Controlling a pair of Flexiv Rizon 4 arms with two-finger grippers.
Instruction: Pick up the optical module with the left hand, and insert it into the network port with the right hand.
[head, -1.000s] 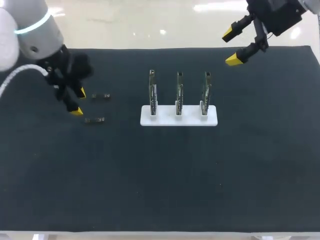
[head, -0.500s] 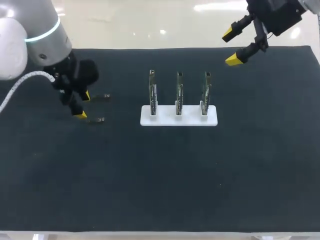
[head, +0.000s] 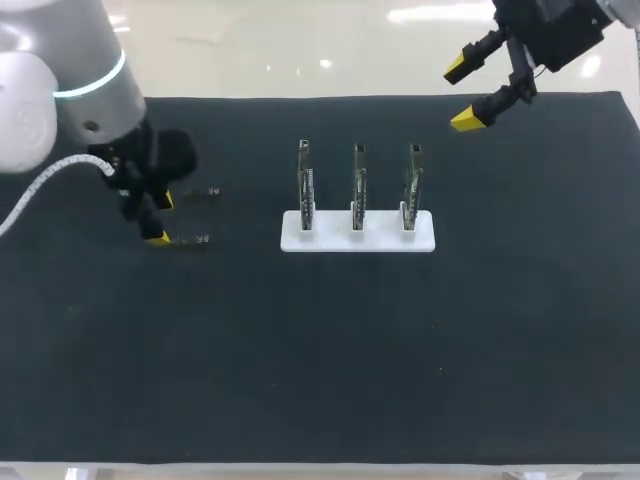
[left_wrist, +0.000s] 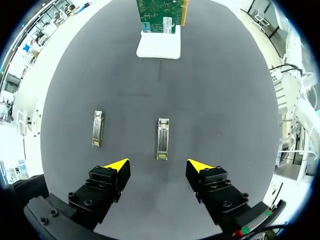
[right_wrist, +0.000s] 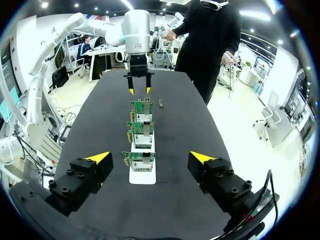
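Two small metal optical modules (head: 203, 195) (head: 190, 240) lie on the black mat at the left. My left gripper (head: 160, 219) hangs open just left of them. In the left wrist view one module (left_wrist: 162, 139) lies flat just ahead of the left gripper (left_wrist: 159, 165), in line with the gap between its fingers and untouched. The other module (left_wrist: 97, 128) lies out beyond one finger. Three upright green circuit boards with network ports (head: 357, 185) stand in a white holder (head: 357, 240) at mid table. My right gripper (head: 470, 95) hangs open and empty above the far right edge, facing the boards (right_wrist: 142, 159).
Black mat (head: 330, 350) covers the whole table. The white holder (left_wrist: 159, 47) stands well ahead of the left gripper. From the right wrist view the boards line up one behind another, with my left gripper (right_wrist: 139, 90) beyond them.
My left arm has come down a little, bringing its open gripper closer to the modules. The right arm and the modules have not moved.
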